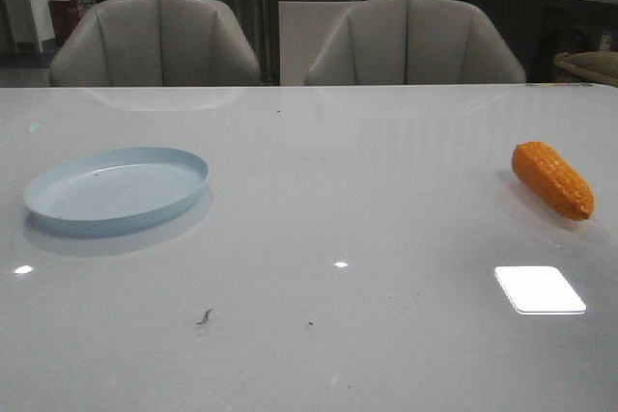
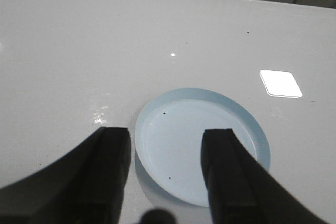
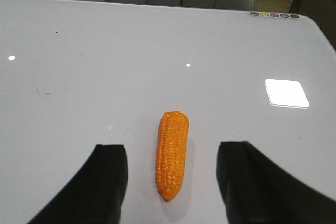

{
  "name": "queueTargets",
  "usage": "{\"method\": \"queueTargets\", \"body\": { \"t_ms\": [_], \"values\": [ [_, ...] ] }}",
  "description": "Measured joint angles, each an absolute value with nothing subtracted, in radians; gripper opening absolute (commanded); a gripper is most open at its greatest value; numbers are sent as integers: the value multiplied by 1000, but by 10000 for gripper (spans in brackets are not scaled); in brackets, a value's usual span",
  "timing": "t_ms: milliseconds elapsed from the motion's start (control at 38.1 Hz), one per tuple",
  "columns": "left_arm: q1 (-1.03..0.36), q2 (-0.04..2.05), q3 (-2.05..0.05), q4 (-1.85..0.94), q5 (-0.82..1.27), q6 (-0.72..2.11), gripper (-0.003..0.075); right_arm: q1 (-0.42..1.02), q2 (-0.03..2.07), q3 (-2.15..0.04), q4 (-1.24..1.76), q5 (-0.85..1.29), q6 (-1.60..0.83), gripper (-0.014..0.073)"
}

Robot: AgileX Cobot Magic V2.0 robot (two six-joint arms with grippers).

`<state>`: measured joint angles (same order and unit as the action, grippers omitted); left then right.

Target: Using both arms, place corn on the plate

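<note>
The orange corn (image 1: 552,178) lies flat on the white table at the right. The pale blue plate (image 1: 116,188) sits on the table at the left, with nothing on it. Neither arm shows in the front view. In the left wrist view my left gripper (image 2: 169,136) is open and empty, raised above the near part of the plate (image 2: 202,142). In the right wrist view my right gripper (image 3: 173,150) is open and empty, above the corn (image 3: 171,153), which lies lengthwise between the two fingers without touching them.
The white glossy table (image 1: 319,267) carries a bright light reflection (image 1: 539,288) near the front right. Two grey chairs (image 1: 154,38) stand behind the far edge. Small coloured stickers (image 3: 274,14) sit near the table's far corner.
</note>
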<state>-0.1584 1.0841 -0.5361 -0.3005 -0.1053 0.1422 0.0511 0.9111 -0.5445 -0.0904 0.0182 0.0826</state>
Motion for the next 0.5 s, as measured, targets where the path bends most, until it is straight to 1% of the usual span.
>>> {"method": "queueTargets", "body": {
  "t_ms": [79,157,236,315,498],
  "values": [
    [-133,1143,-571,-316,-97,142,430,51,911,-545,-90,18,83,498],
    [-80,1229,-654,-329,-24,142,430,51,911,-545,-90,18,83,498],
    [-47,1326,-776,-292,99,141,430,51,911,-545,-90,18,83,498],
    [-43,1441,-918,-220,218,141,430,51,911,-545,-90,18,83,498],
    [-43,1720,-1203,-193,403,141,430,51,911,-545,-90,18,83,498]
  ]
}}
